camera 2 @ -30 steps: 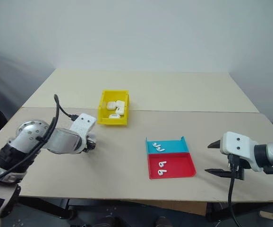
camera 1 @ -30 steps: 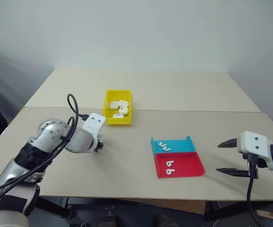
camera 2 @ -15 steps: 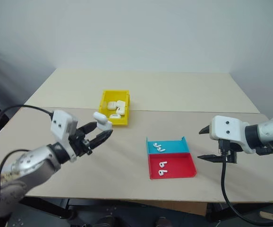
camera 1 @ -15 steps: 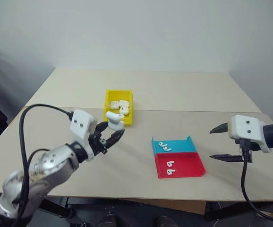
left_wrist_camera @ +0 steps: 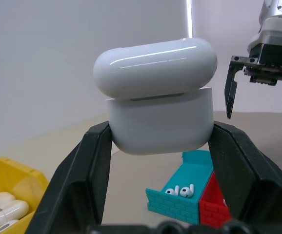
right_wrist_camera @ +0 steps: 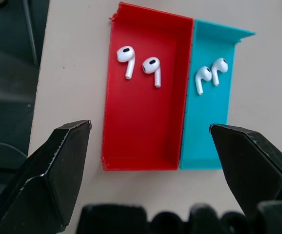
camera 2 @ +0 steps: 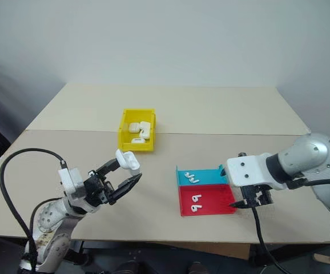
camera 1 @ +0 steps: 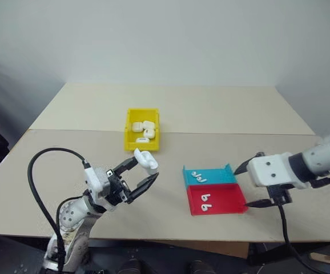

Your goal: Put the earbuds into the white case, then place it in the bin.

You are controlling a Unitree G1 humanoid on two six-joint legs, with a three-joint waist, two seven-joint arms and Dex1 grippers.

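Left gripper [camera 1: 141,172] is pinching the white case [left_wrist_camera: 159,101] up in the air over bare worktop [camera 1: 210,108], while the right gripper [right_wrist_camera: 155,170], spread wide, hangs above the earbuds [right_wrist_camera: 140,66] in the red tray [right_wrist_camera: 146,126] near the worktop's front edge.

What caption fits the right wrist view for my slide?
Open right tool above the red tray and teal tray, each holding two earbuds.
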